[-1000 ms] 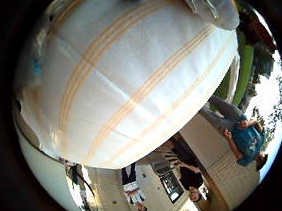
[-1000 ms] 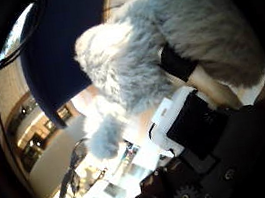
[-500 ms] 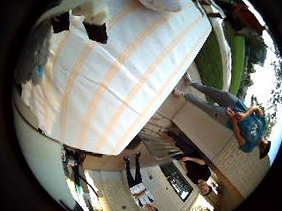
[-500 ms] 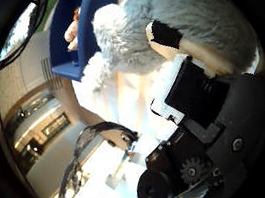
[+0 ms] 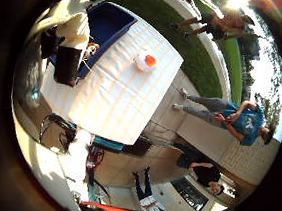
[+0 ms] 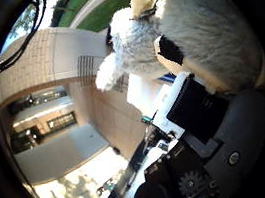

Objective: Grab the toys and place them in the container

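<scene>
In the right thumb side palm view, a grey and white plush toy (image 6: pixel 207 26) fills the space close to the palm. My hand (image 6: pixel 190 110) is shut on it, with a black and white finger (image 6: pixel 170 50) curled across its fur. In the right little finger side palm view, the table with a white, orange-striped cloth (image 5: pixel 122 99) lies far below. A blue container (image 5: pixel 111 24) stands at one end of it. A small white and orange toy (image 5: pixel 147 61) lies on the cloth, away from the container.
The black and cream-coloured things seen beside the container are my own fingers, close to the camera. Grass (image 5: pixel 192 45) and paving surround the table. A chair frame (image 5: pixel 53 132) stands off one corner.
The hand has risen high above the table with the plush toy still in it. The cloth that filled the little finger side view is now small and far below.
</scene>
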